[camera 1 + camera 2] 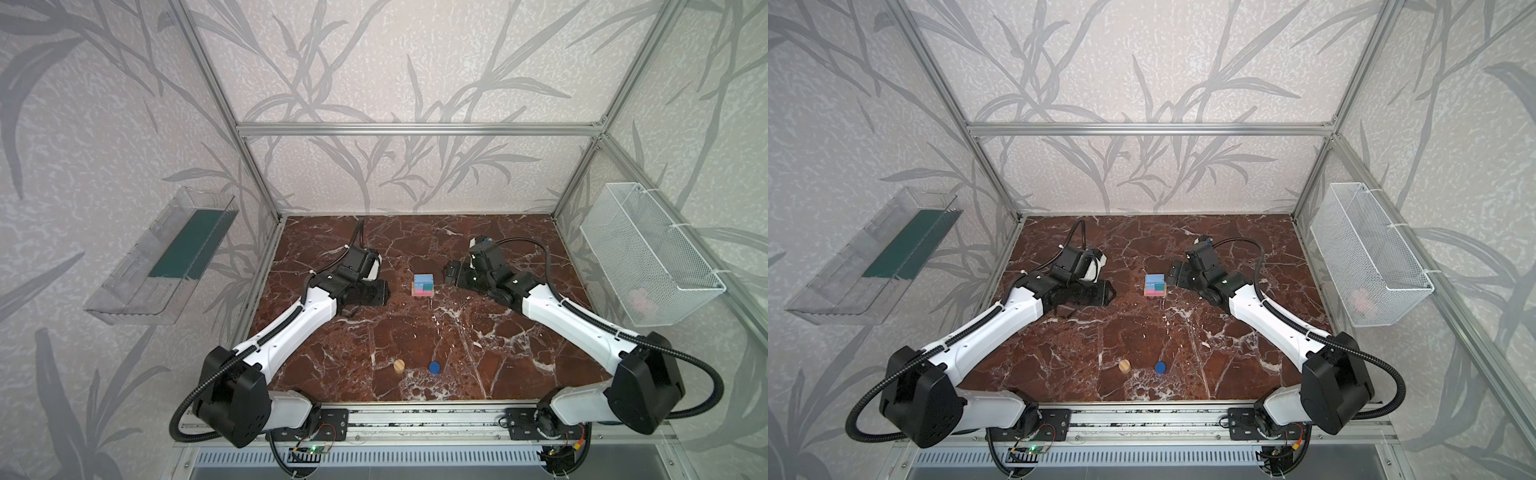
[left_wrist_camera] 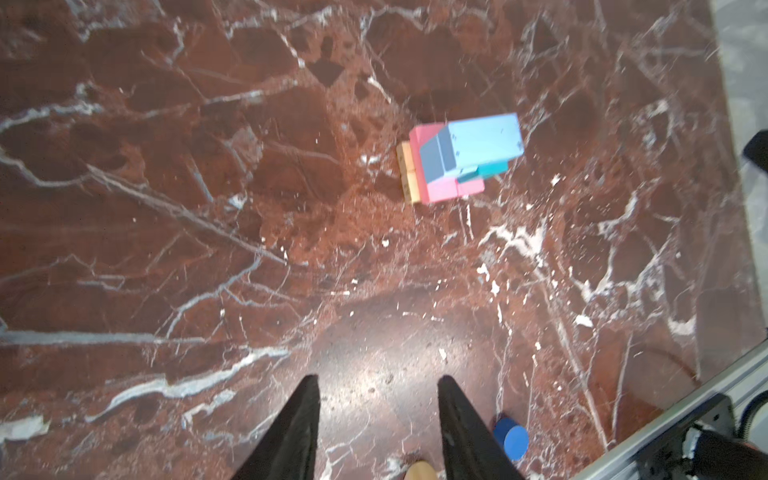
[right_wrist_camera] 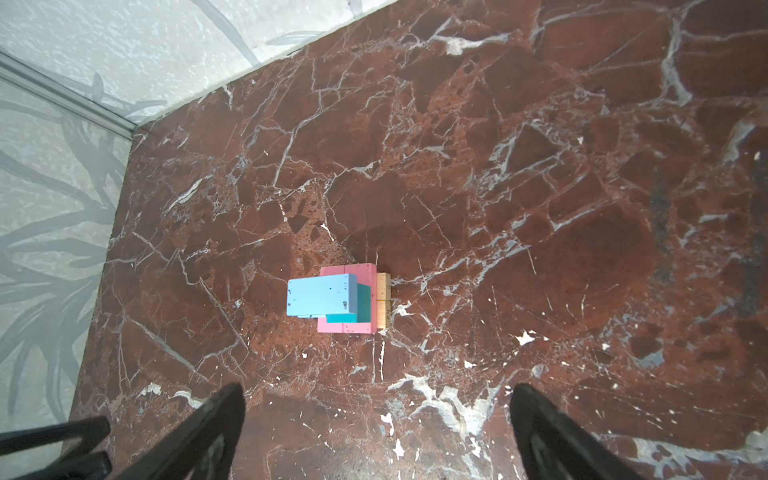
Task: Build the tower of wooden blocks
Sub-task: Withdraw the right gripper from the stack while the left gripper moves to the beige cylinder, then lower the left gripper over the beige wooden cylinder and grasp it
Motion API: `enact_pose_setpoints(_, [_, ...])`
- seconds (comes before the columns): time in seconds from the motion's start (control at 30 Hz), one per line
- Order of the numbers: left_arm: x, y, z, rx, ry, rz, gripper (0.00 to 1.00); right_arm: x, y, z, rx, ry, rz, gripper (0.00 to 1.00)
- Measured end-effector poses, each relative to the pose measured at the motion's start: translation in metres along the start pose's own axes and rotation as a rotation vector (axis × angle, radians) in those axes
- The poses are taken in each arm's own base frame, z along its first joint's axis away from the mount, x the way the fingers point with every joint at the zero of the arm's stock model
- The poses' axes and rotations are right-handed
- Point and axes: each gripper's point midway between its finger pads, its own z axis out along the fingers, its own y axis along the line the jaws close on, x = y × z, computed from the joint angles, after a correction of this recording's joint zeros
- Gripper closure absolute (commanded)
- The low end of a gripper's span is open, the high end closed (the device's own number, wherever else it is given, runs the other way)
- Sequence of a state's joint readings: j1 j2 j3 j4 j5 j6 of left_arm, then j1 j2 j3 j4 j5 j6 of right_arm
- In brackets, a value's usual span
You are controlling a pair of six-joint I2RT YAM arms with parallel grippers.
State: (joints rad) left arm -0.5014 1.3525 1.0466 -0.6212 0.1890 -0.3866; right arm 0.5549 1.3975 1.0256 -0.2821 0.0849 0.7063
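Left jaws: half open, empty. Tan cylinder (image 1: 399, 365), blue cylinder (image 1: 434, 367): loose near bench (image 1: 498, 365) front edge. Tower (image 1: 424, 285): mid-bench, between both jaws, uncapped. Right jaws: wide open, empty. Risk: an off-centre cylinder placement or a jaw nudge could topple it.

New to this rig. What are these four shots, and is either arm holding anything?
Two robot arms are mounted at the front of a marble table. Each ends in a two-fingered grasping part: the left claw and the right claw. Both are open and empty.

The two wide pictures come from one overhead camera pair and show nearly the same scene. The other two come from a camera on each wrist, looking out between that arm's fingers.

Mid-table, between the arms, stands the half-built tower: tan bars lowest, pink above, then teal and light blue. Near the front edge, a tan cylinder and a dark blue cylinder sit loose, apart from each other.
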Motion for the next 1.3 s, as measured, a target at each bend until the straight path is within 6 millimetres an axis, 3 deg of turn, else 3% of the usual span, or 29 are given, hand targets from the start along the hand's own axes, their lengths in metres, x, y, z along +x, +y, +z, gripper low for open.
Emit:
enact_pose_setpoints(0.17, [0.034, -0.012, 0.001, -0.059, 0.092, 0.056, 0.52, 0.003, -0.015, 0.001, -0.013, -0.013, 0.036, 0.01])
enact_pose_setpoints(0.43, [0.086, -0.03, -0.006, -0.166, 0.194, 0.149, 0.45, -0.002, -0.015, 0.001, -0.059, -0.035, 0.059, 0.01])
enact_pose_setpoints(0.63, [0.121, -0.023, -0.001, -0.185, 0.205, 0.118, 0.39, 0.0, -0.015, 0.001, -0.073, -0.035, 0.069, 0.01])
enact_pose_setpoints(1.3, [0.167, -0.046, 0.03, -0.22, 0.261, 0.147, 0.33, -0.004, -0.016, -0.014, -0.091, -0.068, 0.074, 0.02])
